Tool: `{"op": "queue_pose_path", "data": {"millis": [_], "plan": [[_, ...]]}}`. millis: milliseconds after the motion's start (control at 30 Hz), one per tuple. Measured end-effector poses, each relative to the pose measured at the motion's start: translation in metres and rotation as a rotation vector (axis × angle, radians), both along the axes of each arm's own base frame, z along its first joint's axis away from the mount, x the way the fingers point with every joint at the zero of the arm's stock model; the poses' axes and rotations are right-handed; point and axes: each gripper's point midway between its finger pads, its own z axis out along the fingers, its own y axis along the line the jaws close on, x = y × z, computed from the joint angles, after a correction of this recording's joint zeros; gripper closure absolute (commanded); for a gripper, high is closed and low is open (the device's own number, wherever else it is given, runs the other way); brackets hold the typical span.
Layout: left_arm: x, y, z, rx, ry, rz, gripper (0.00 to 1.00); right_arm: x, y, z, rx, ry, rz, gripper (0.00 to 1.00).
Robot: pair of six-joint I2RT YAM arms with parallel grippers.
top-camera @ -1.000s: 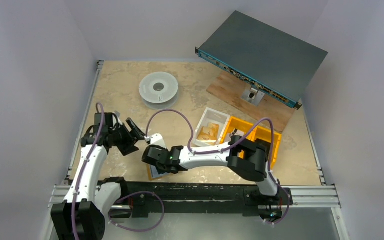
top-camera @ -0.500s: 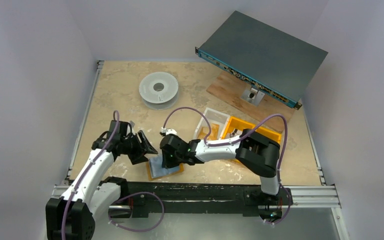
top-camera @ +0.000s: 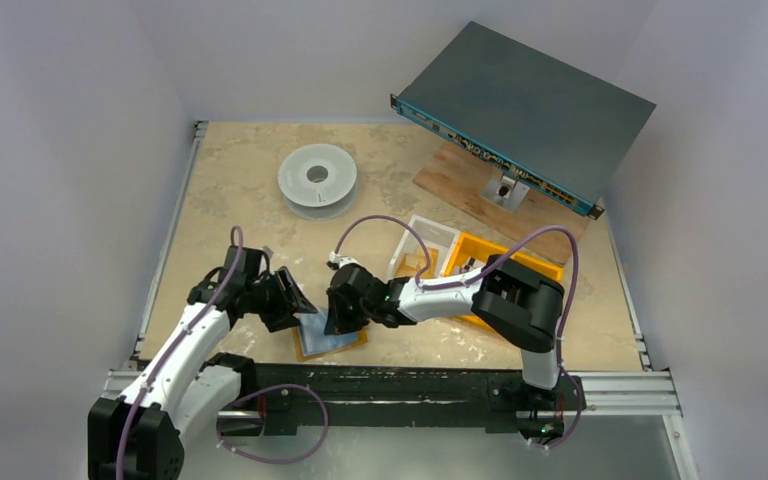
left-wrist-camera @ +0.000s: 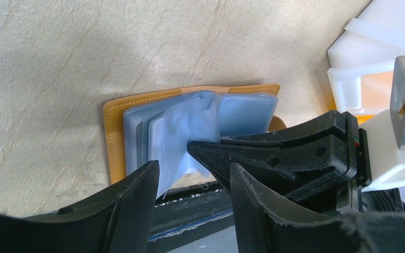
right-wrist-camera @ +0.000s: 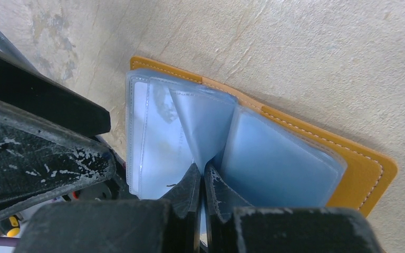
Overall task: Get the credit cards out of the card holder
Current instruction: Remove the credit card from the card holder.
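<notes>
The card holder point(top-camera: 332, 341) lies open and flat at the near edge of the mottled beige desk point(top-camera: 240, 190). It is a mustard-orange, leather-like cover with pale stitching along its rim, and a fan of bluish, translucent plastic sleeves point(right-wrist-camera: 274, 158) is bound into its fold. The right end effector point(top-camera: 335, 320) comes down on it from the right. Its matte black fingers are pressed together on the lower edge of one sleeve point(right-wrist-camera: 203, 126), which stands up crumpled from the stack (the cards themselves cannot be made out through the plastic). The left end effector point(top-camera: 295, 300) sits just left of the card holder with its scuffed black fingers partly spread. The stack's near corner lies between them, and they grip nothing. Beyond the card holder to the right, a white tray point(top-camera: 438, 232) holds amber-coloured pieces. An orange bin point(top-camera: 480, 248) touches the tray, its contents mostly hidden by the arm. Well beyond the card holder to the left lies a round pale grey spool point(top-camera: 317, 178). Farthest off to the right, a flat dark grey metal case point(top-camera: 530, 100) leans over a wooden board point(top-camera: 460, 180).
</notes>
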Motion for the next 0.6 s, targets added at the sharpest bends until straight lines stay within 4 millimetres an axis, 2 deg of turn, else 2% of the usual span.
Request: {"op": "queue_pose_path", "data": {"millis": [167, 433, 600], "plan": [[0.000, -0.004, 0.001, -0.007, -0.011, -0.015, 0.53, 0.000, 0.000, -0.001, 0.011, 0.009, 0.000, 1.00], [-0.011, -0.011, -0.014, 0.014, 0.032, -0.064, 0.56, -0.001, 0.000, -0.001, 0.025, 0.022, 0.002, 1.00], [-0.009, -0.012, -0.019, 0.019, 0.033, -0.056, 0.60, -0.001, 0.000, -0.001, 0.028, 0.024, 0.000, 1.00]]}}
